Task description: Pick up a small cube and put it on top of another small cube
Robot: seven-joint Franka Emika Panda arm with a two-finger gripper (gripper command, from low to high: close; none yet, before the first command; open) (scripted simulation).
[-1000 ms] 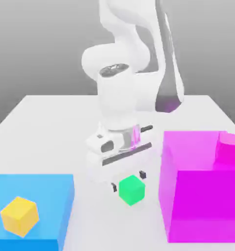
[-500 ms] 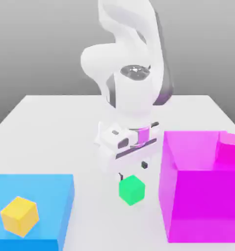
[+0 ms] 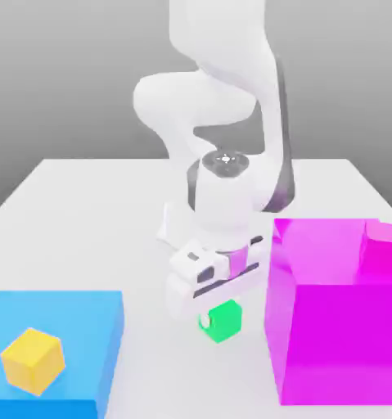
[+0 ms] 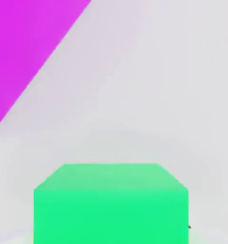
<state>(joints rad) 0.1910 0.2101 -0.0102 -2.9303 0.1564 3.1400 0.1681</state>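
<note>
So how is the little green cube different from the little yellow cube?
The green cube sits on the white table, while the yellow cube sits up on the flat blue block. The green cube has the robot's hand down over it; the yellow cube has nothing touching it. The green cube is next to the big magenta block; the yellow one is far over on the exterior view's left. Both are small, plain and about the same size.

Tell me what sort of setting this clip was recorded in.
A simulated tabletop workspace, rendered rather than real: a plain white table against a blank grey backdrop, flat-coloured blocks such as the green cube and the blue block, and a white robot arm.
</note>
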